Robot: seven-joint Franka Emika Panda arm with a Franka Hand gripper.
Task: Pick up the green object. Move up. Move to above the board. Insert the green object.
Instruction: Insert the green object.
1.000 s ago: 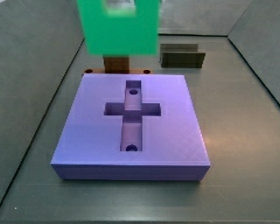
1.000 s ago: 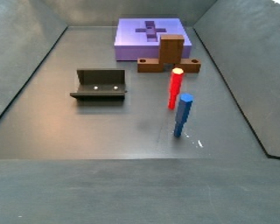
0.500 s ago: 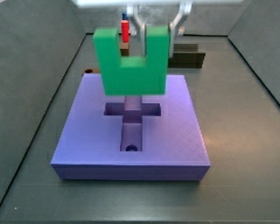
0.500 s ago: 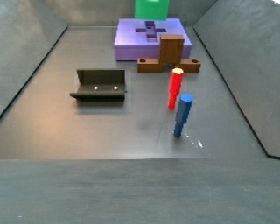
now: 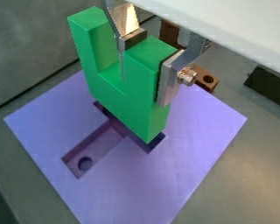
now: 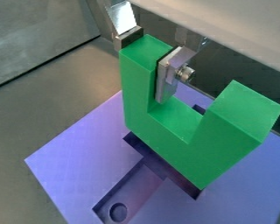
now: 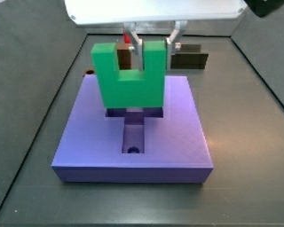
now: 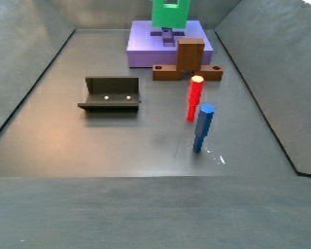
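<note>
In a wrist view, the gripper [image 5: 152, 54] is shown with its jaws closed on one prong of the green object [image 5: 122, 79], whose base hangs directly over the cross-shaped recess of the board [image 5: 189, 166]. In a wrist view, the silver fingers [image 6: 168, 75] are seen clamping a prong, the notch opening upward; one small round hole [image 6: 115, 210] is visible in the recess arm. In a side view, the green object [image 7: 128, 83] is seen low over the board [image 7: 174, 142], its base hiding the far arm of the cross; whether contact has been made cannot be told. In a side view, the green object [image 8: 170, 15] stands over the board [image 8: 145, 51] at the far end of the worktop [image 8: 120, 136], behind a brown block [image 8: 190, 60]. For insertion, a straight vertical descent is judged best, the base squared to the recess and the grip kept until seated.
</note>
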